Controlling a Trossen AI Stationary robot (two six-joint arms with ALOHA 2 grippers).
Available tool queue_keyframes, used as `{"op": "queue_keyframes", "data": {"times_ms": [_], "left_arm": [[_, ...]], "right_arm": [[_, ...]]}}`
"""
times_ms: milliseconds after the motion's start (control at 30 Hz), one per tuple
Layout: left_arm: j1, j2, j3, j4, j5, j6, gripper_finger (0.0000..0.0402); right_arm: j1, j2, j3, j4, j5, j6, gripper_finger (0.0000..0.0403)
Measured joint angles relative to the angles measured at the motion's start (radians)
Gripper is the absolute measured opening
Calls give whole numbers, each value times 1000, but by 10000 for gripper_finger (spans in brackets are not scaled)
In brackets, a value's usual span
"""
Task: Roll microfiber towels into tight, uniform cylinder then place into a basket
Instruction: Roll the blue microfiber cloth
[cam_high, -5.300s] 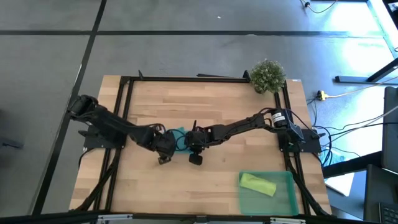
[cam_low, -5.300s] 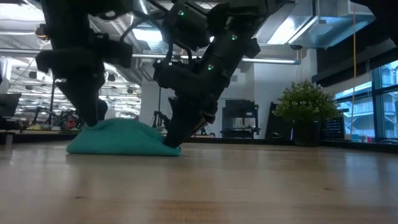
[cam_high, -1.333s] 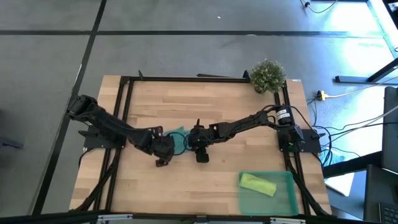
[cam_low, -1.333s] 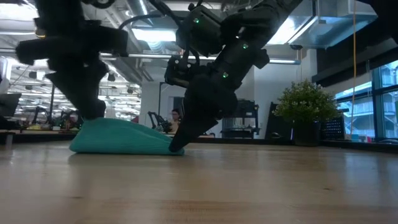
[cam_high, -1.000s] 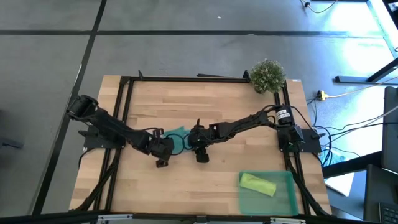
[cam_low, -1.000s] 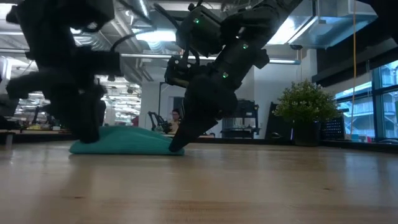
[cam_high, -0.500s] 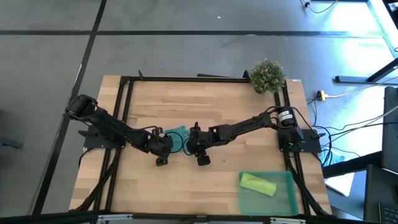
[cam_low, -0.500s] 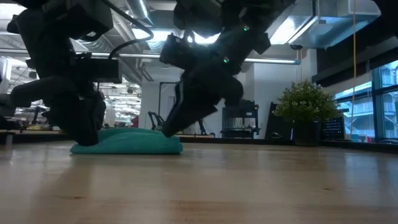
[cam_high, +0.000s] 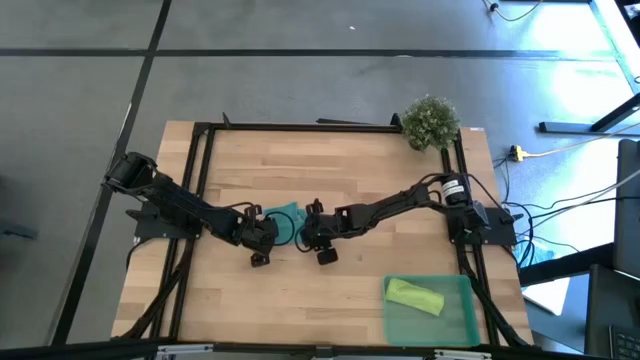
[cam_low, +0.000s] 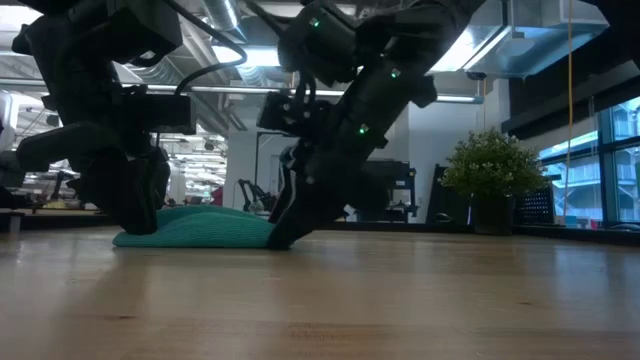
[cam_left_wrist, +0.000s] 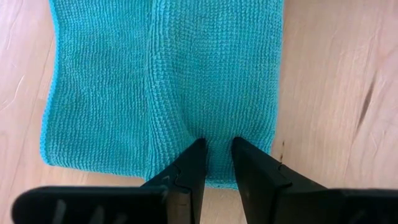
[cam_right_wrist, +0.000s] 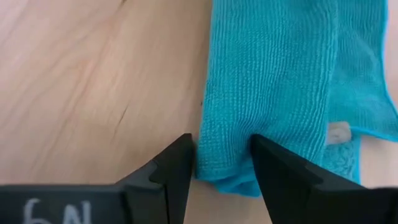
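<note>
Wrist views: both grippers (cam_left_wrist: 216, 148) (cam_right_wrist: 222, 152) straddle teal towel (cam_left_wrist: 161, 81) folds; grip unclear overhead.

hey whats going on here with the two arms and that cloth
Both arms are working on the teal towel lying in the middle of the wooden table. The left gripper is part open over a raised fold near one end, and the right gripper straddles the rolled edge at the other end. The towel is only partly rolled and not yet a tight cylinder. The lime green towel already sits rolled in the basket at the table's near right corner. A small plant stands at the far right corner.
</note>
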Motion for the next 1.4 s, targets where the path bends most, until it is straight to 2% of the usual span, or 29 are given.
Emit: {"op": "queue_keyframes", "data": {"times_ms": [100,167,300,367,400,500,633,733,867,967,1133,1267,1400], "left_arm": [[0,0,0,1,1,1,79],[0,0,0,1,1,1,79],[0,0,0,1,5,10,79],[-1,0,0,3,16,25,79],[-1,0,0,3,19,26,79],[0,0,0,3,24,38,79],[-2,1,0,11,39,79,79],[-2,1,0,11,45,108,79],[-2,1,0,10,52,160,79],[-2,1,0,10,54,201,79],[-2,1,0,10,55,249,79],[0,1,0,11,67,294,79],[0,1,0,12,69,337,78]], "right_arm": [[3,6,1,-4,50,31,165],[3,6,1,-7,46,64,152],[3,8,1,-7,34,110,77],[-2,9,3,-6,-10,109,27],[-6,9,8,-14,-42,111,16],[-19,13,47,-72,-127,170,15],[-48,16,115,-180,-302,266,7],[-76,16,146,-196,-441,327,7],[-117,16,170,-194,-573,420,6],[-149,16,170,-194,-628,493,6],[-196,16,170,-193,-656,610,5],[-233,16,170,-174,-742,661,4],[-266,16,170,-166,-750,750,4]]}}
